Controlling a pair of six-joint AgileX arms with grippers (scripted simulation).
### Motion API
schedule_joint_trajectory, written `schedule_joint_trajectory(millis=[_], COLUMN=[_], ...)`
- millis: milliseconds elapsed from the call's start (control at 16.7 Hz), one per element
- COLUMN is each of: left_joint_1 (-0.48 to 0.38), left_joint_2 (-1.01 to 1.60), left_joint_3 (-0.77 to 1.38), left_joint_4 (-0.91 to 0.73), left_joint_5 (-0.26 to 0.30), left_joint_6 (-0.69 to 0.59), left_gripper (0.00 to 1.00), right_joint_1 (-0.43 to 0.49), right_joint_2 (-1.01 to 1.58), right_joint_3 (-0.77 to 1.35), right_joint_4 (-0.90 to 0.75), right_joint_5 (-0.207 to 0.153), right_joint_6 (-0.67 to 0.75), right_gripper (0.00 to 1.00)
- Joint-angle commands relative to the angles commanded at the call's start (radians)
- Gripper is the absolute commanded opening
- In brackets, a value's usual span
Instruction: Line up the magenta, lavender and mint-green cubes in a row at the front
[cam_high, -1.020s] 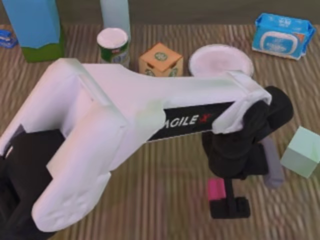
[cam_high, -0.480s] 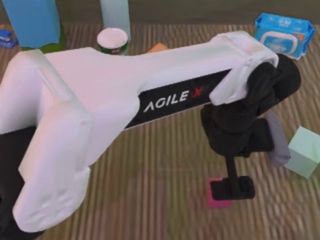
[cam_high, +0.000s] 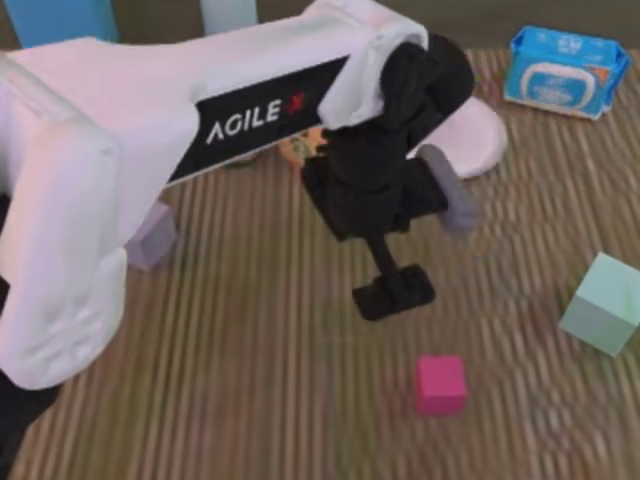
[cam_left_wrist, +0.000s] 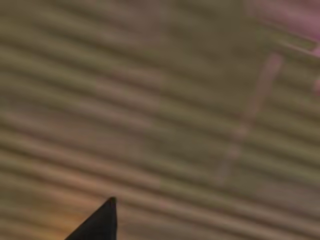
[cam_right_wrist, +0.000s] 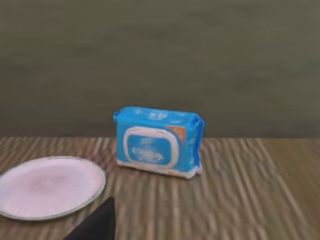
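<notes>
Magenta cube (cam_high: 441, 384) lies alone on the striped brown table (cam_high: 250, 400) in the lower centre-right of the top view, free of any contact. Mint-green cube (cam_high: 602, 303) sits at the right edge of that frame, well apart from the magenta one. Lavender cube (cam_high: 152, 236) shows at the left of the frame, partly covered by the white left arm (cam_high: 130, 150), which sweeps from the lower left corner up across the top. Left gripper (cam_high: 394, 291) hangs above the table near the frame's centre, up and to the left of the magenta cube and grasping nothing; whether its fingers are parted or closed cannot be told. A pale pink plate (cam_high: 478, 135) peeks out behind the black wrist, a blue wipes pack (cam_high: 566, 70) rests in the upper right corner, and an orange box (cam_high: 297, 150) is largely hidden under the arm. Left wrist view: blurred table stripes, something pink at the upper right corner and one dark fingertip (cam_left_wrist: 97, 224) at the lower edge. Right wrist view: the wipes pack (cam_right_wrist: 159, 141) stands at centre, the plate (cam_right_wrist: 50, 186) at lower left, with one dark fingertip (cam_right_wrist: 95, 225) at the lower edge; the right claw's state cannot be told.
</notes>
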Motion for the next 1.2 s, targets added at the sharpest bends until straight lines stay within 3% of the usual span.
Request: schedule_joint_trajectory(millis=[360, 540, 960, 1200], left_joint_1=[0.409, 0.542, 0.578, 0.581], left_joint_2=[-0.009, -0.017, -0.016, 0.017], left_joint_3=[-0.042, -0.054, -0.058, -0.126], left_joint_4=[0.011, 0.019, 0.025, 0.129], left_joint_5=[-0.007, -0.009, -0.01, -0.009], left_joint_6=[-0.13, -0.179, -0.194, -0.195], left_gripper=[1.0, 1.0, 1.0, 1.0], right_joint_1=[0.0, 0.0, 0.0, 0.0], right_joint_2=[0.0, 0.0, 0.0, 0.0], right_joint_3=[0.0, 0.0, 0.0, 0.0], right_joint_4=[0.0, 0.0, 0.0, 0.0], right_joint_5=[0.0, 0.0, 0.0, 0.0], right_joint_6=[0.0, 0.0, 0.0, 0.0], right_gripper=[1.0, 1.0, 1.0, 1.0])
